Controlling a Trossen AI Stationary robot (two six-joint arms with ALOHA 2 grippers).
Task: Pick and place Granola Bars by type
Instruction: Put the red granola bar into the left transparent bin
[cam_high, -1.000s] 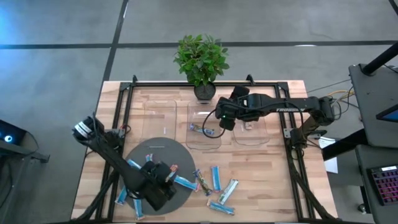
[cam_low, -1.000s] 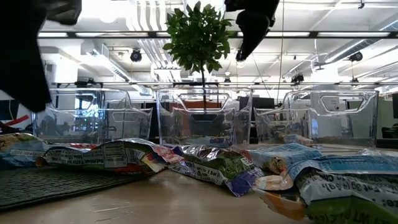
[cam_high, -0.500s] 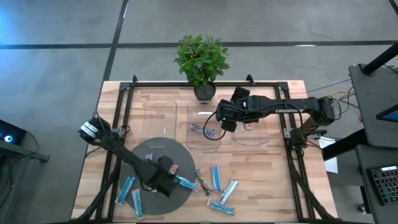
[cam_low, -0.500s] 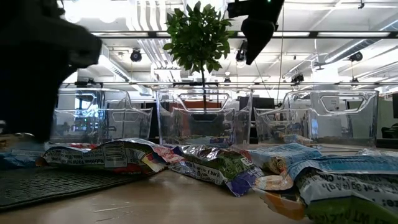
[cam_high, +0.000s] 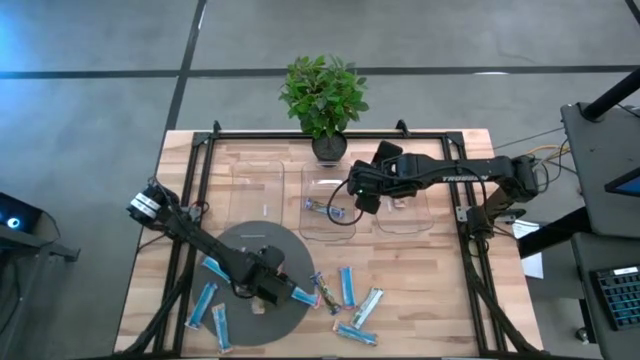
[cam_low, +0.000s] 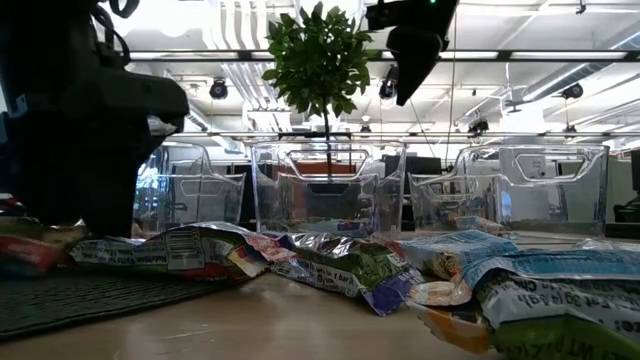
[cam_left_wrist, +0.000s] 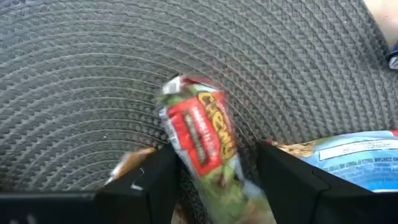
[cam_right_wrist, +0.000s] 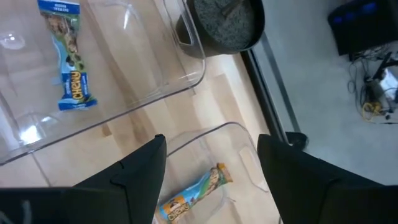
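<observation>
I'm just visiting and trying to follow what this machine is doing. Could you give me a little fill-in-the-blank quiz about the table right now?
1. The left hand sits low over a bar with a ____ wrapper on the round dark mat.
2. The right hand hovers above the clear ____.
3. Behind the trays stands a potted ____.
4. The middle tray holds a bar in a ____ wrapper.

Missing words: red; trays; plant; blue

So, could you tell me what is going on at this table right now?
Two robot arms are sorting granola bars into clear trays. The left gripper is open, down over a red-labelled bar on the round dark mat. The right gripper is open above the trays, which already hold a blue bar and another bar.
</observation>
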